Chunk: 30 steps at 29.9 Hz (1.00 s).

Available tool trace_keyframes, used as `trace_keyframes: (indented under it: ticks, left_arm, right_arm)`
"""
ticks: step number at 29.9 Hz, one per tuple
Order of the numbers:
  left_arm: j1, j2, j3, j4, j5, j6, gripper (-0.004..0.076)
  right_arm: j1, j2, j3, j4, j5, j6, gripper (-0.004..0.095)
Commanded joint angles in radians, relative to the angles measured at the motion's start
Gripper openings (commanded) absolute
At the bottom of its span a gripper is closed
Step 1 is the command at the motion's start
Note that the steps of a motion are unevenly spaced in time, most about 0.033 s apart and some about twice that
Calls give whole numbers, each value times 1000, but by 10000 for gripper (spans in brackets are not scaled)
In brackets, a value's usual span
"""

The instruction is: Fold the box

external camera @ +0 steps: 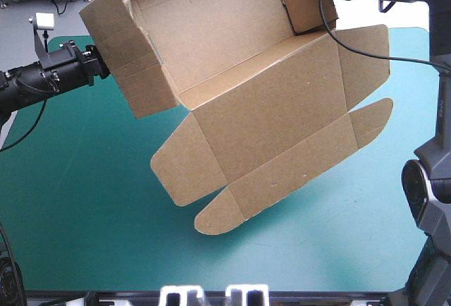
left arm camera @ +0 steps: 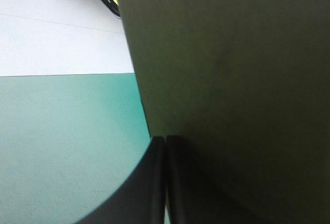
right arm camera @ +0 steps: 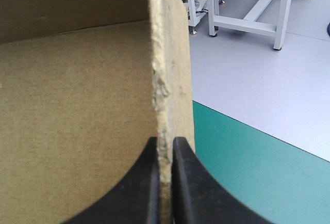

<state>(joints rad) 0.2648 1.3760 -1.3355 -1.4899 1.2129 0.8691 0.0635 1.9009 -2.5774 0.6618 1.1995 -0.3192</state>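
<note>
The box (external camera: 268,108) hangs tilted in the air above the table (external camera: 77,207), one wall pinched in the nearly closed right end effector and the shut left end effector only pressing against the opposite side, so I'd fear the thin board slipping free or buckling if the two move unevenly.

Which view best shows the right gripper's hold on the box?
Right wrist view: the right gripper is shut on the box, with the board's edge pinched dead centre. The high view shows only that arm meeting the box's far right wall, the pinch unclear. The left wrist view shows just the left gripper on another wall.
</note>
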Motion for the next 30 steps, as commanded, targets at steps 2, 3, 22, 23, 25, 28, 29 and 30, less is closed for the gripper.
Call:
trace_keyframes:
  ticks: [2,3,22,23,25,28,29,30]
  left_arm:
    - [-6,-34,-32,-124,55,-6,-10]
    - [-6,-34,-32,-150,58,-6,-10]
    - [-18,-38,-32,-186,81,-77,-3]
    - [-26,-38,-32,-181,81,-77,6]
    - [-48,-38,-32,-178,81,-77,35]
    - [-84,-38,-32,-170,75,-77,109]
    - [-89,-38,-32,-162,67,-77,135]
    - [-94,-38,-32,-154,56,-77,162]
  right_arm:
    - [50,-48,-21,22,-109,11,-9]
    - [61,-48,-21,14,-119,11,-9]
    - [134,-22,-21,-108,-132,61,-9]
    - [134,-20,-21,-108,-135,61,-9]
    - [134,-10,-21,-108,-137,61,-9]
    - [134,4,-21,-107,-139,67,-9]
    - [134,6,-21,-107,-139,72,-9]
    - [134,8,-21,-107,-139,73,-9]
